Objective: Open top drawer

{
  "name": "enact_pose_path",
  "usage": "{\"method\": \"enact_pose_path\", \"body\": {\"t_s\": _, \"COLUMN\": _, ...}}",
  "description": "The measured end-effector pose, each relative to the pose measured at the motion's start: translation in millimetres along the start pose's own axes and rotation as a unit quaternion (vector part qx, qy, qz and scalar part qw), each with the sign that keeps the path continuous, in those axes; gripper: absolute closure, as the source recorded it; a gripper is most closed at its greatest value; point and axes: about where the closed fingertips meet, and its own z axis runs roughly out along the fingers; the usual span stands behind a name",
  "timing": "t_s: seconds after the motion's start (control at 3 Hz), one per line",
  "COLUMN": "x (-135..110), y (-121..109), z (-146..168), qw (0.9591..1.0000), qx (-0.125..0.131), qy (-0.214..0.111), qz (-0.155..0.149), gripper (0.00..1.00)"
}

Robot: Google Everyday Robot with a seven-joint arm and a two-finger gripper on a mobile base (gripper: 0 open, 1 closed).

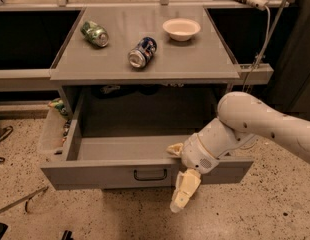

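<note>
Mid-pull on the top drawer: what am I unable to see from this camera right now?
Camera view only.
- Anything below: hidden under the open top drawer.
- Drawer's right front corner: covered by the arm.
- Claw at the front edge, right of the handle: its hold is masked by the wrist.
- Drawer's rear: dark under the tabletop.

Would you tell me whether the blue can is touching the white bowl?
Apart: the camera view shows bare tabletop between the blue can and the white bowl. The gripper is at the front edge of the top drawer.
</note>
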Motion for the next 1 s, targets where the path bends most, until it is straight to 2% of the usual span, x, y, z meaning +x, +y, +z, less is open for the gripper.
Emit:
{"method": "enact_pose_path", "body": {"t_s": 0.33, "x": -2.1, "y": 2.1, "z": 3.2, "qw": 1.0000, "qx": -0.008, "qy": 0.002, "qz": 0.000, "gripper": 0.00}}
{"method": "enact_pose_path", "body": {"t_s": 1.0, "x": -1.8, "y": 50.3, "z": 8.4, "qw": 0.9985, "qx": -0.048, "qy": 0.014, "qz": 0.023, "gripper": 0.00}}
